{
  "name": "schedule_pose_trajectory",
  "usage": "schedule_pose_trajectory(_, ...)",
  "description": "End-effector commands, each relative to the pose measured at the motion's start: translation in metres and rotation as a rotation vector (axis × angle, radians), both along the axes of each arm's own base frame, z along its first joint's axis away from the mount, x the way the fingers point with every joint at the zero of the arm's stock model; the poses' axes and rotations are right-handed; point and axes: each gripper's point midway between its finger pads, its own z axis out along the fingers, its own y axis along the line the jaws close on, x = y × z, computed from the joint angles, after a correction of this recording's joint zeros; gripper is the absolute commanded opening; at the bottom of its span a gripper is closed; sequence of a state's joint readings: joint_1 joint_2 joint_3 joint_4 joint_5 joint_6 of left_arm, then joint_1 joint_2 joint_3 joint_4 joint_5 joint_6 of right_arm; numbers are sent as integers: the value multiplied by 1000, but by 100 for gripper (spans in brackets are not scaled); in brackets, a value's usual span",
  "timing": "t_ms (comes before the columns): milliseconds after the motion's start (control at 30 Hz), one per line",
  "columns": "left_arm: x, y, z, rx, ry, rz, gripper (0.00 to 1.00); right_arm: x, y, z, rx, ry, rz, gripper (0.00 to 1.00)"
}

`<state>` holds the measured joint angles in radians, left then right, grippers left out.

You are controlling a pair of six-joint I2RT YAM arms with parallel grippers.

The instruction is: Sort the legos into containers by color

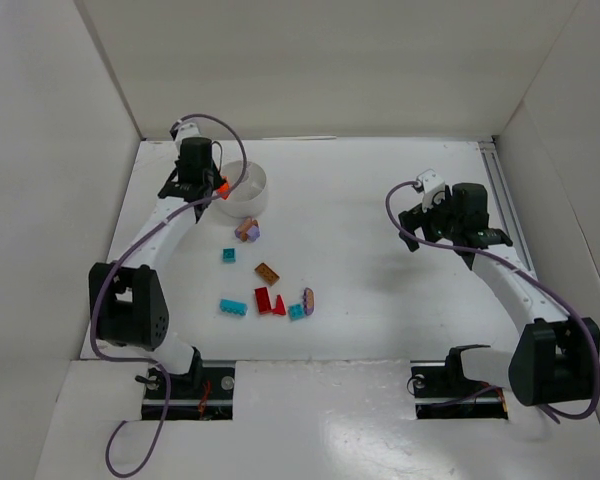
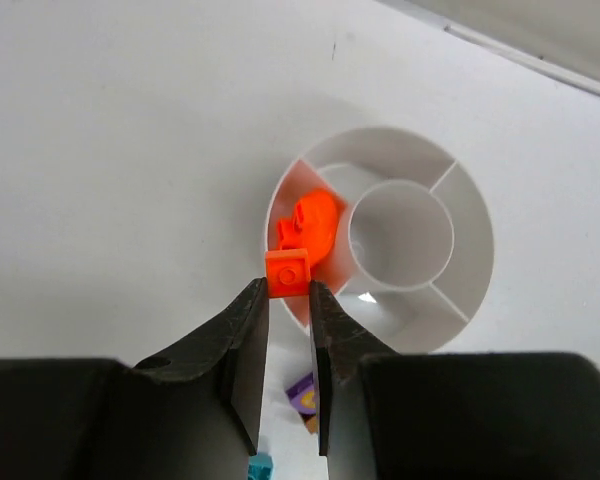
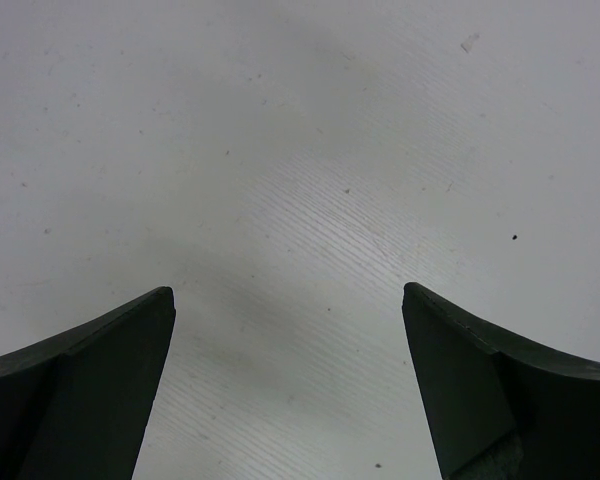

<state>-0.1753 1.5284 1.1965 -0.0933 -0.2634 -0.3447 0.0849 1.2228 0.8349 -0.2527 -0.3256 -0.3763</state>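
From above, the left gripper [image 1: 212,187] hangs over the white dish [image 1: 258,190] at upper left, while loose legos [image 1: 267,272] lie scattered lower on the desk [image 1: 380,300]. Its wrist view shows the jaws pinched narrowly on a small square orange brick [image 2: 287,273], poised at the compartment holding other orange pieces [image 2: 310,220], evidently to match colour. The right gripper [image 3: 286,290] gapes wide and empty above bare desk.

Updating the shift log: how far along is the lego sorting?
Done: orange pieces sit in one outer compartment of the dish. In hand: the left arm pinches another orange brick in its jaws at that compartment's rim. Left: teal, red, brown and purple pieces lie loose on the table.
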Motion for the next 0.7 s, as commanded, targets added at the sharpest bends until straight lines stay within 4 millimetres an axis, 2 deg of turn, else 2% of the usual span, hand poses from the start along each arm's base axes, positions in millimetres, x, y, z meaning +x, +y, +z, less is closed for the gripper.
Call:
schedule_pose_trajectory(0, 26, 3, 16, 45, -27, -5, 4, 7, -5, 17, -12, -72, -13, 100)
schedule_pose_trajectory(67, 33, 7, 13, 55, -13, 0, 4, 8, -8, 17, -13, -72, -22, 100)
schedule_pose_trajectory(100, 38, 6, 3, 58, 7, -1, 4, 8, -10, 20, -18, -81, -31, 100)
schedule_pose_trajectory(200, 49, 6, 0, 57, 12, -16, 7, 8, -12, 22, -23, -82, -39, 100)
schedule_pose_trajectory(233, 52, 6, -10, 60, 38, -17, 7, 8, -12, 22, -23, -82, -39, 100)
schedule_pose_trajectory(300, 54, 5, -10, 52, 41, -11, 7, 9, -15, 22, -31, -85, -43, 100)
schedule_pose_trajectory(367, 52, 3, -23, 50, 70, -21, 7, 8, -15, 20, -31, -76, -43, 100)
schedule_pose_trajectory(467, 48, -1, -32, 29, 78, -38, 17, 10, -15, 21, -31, -76, -43, 100)
schedule_pose_trajectory(500, 49, -1, -24, 26, 55, -38, 21, 10, -15, 21, -31, -76, -43, 100)
schedule_pose_trajectory(533, 46, -2, -30, 23, 69, -45, 28, 10, -15, 21, -31, -76, -43, 100)
schedule_pose_trajectory(567, 45, -2, -25, 22, 59, -45, 32, 10, -15, 21, -31, -76, -43, 100)
schedule_pose_trajectory(667, 45, -2, -28, 29, 60, -50, 36, 10, -15, 21, -31, -76, -43, 100)
